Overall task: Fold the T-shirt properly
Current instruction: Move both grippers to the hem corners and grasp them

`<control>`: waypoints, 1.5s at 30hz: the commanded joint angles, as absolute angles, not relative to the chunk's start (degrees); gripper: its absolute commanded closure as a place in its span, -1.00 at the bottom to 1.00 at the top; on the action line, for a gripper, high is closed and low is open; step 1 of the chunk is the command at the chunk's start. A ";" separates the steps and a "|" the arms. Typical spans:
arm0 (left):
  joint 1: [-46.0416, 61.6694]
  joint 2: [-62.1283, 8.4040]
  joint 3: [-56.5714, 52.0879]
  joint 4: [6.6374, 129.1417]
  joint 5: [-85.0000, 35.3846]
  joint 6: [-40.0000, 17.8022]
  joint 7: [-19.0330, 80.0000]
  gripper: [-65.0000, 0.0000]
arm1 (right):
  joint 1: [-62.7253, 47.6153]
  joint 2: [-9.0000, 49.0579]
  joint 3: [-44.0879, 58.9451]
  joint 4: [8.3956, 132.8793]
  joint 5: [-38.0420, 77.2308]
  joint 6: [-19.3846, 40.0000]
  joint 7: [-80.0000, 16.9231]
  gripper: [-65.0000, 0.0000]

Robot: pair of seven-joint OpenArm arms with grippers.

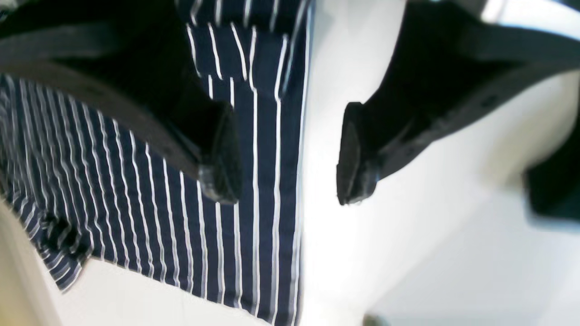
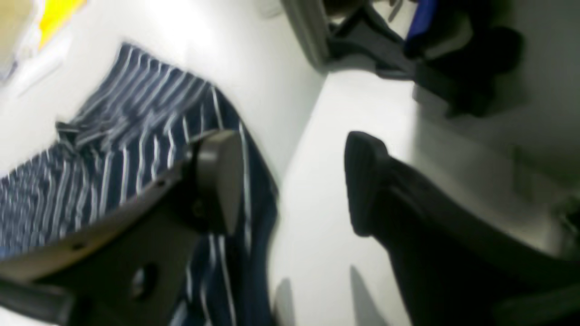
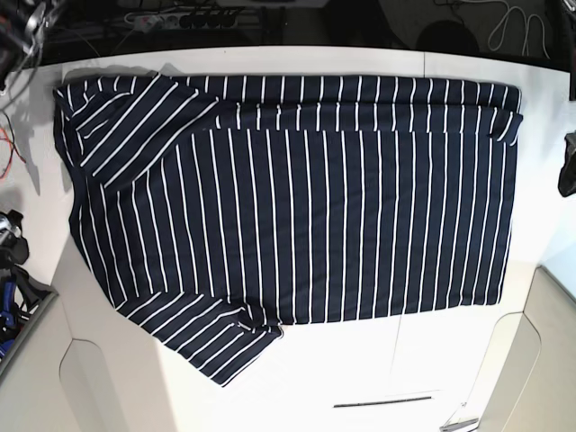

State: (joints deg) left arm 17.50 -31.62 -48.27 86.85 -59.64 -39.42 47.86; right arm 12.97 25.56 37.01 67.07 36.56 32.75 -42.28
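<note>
The T-shirt [image 3: 297, 207], dark navy with thin white stripes, lies spread flat across the white table [image 3: 360, 360]. One sleeve points toward the front left, and the top edge is folded over. In the left wrist view my left gripper [image 1: 288, 176] is open. One of its fingers [image 1: 220, 158] hangs over the T-shirt [image 1: 136, 181] and the other over bare table, with the fabric's edge below the gap. My right gripper [image 2: 290, 185] is also open and holds nothing. It stands beside an edge of the T-shirt [image 2: 136, 136]. In the base view only a dark part of the left arm [image 3: 567, 166] shows, at the right edge.
A power strip [image 3: 184, 15] and cables lie behind the table's back edge. A thin dark strip [image 3: 382, 401] rests near the front edge. Dark equipment with a blue part [image 2: 426, 50] stands beyond the right gripper, and something yellow [image 2: 59, 11] shows past the shirt.
</note>
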 commanded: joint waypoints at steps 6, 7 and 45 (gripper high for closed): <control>7.42 -35.77 -37.74 82.85 -49.32 -38.06 38.89 -0.21 | 25.15 26.57 28.93 52.62 31.66 32.80 -33.89 -0.10; 5.21 -35.94 -35.90 80.95 -47.68 -37.89 38.17 -0.21 | 26.50 26.48 27.44 50.48 30.79 32.80 -32.73 -0.10; -31.75 -31.14 -14.68 28.03 -30.83 -31.73 25.69 -0.18 | 30.94 17.06 18.72 39.94 23.55 33.28 -29.15 -0.04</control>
State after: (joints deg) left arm -30.52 -30.44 -14.68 27.64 -31.07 -31.73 24.77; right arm 29.41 16.58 18.61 39.05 23.07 32.64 -29.32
